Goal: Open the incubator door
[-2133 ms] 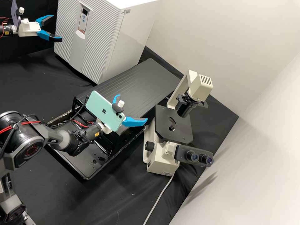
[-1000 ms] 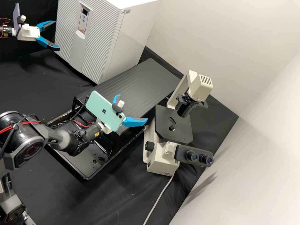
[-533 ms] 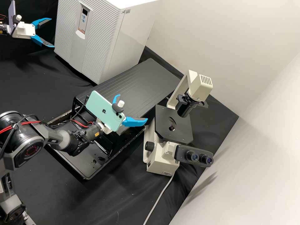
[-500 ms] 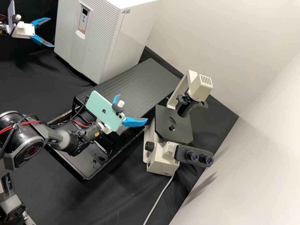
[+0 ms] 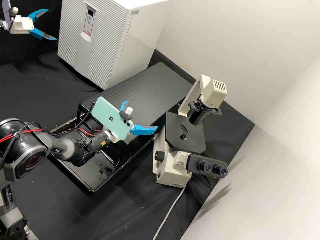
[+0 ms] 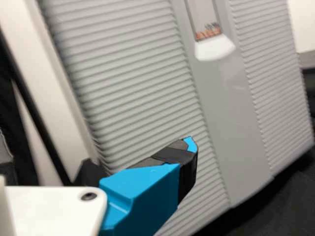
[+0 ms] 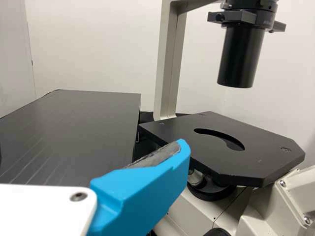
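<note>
Standing on the worktop point(image 5: 36, 203), the white incubator point(image 5: 110, 43) hides its contents behind a ribbed front. Near that front, the left tool point(image 5: 52, 25) is spread, cut off from its arm by the high view's edge. The right tool point(image 5: 142, 114), also spread, is near the microscope point(image 5: 175, 166). Drops dot a black tray point(image 5: 81, 168), partly hidden.

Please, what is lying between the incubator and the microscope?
A black board with fine lines lies between the incubator and the microscope; the high view shows this.
</note>
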### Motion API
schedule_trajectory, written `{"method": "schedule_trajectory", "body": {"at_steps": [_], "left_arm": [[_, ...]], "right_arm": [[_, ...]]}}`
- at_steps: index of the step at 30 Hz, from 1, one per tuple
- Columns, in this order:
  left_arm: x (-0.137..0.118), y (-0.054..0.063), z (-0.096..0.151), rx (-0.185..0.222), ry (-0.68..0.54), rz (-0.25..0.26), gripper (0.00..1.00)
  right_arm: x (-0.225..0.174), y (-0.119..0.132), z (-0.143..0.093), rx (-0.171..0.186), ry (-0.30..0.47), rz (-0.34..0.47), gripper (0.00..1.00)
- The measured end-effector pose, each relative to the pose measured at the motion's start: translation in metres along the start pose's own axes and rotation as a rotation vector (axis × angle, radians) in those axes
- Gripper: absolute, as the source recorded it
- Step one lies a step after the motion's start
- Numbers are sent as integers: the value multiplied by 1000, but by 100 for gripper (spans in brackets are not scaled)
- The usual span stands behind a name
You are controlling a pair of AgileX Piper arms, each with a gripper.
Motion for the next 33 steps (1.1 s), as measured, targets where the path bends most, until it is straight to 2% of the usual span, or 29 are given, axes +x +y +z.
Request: {"method": "schedule_trajectory", "body": {"at_steps": [6,10,16,23,33], "left_arm": [[-2,22,-4,11,42,55,100],[-1,23,-4,7,43,59,100],[13,26,4,-22,11,77,100],[25,27,15,-24,-23,86,100],[25,27,14,-28,-16,91,100]], "right_arm": [[0,0,0,0,0,0,100],[0,0,0,0,0,0,100],[0,0,0,0,0,0,100],[0,0,0,0,0,0,100],[0,0,0,0,0,0,100]]}}
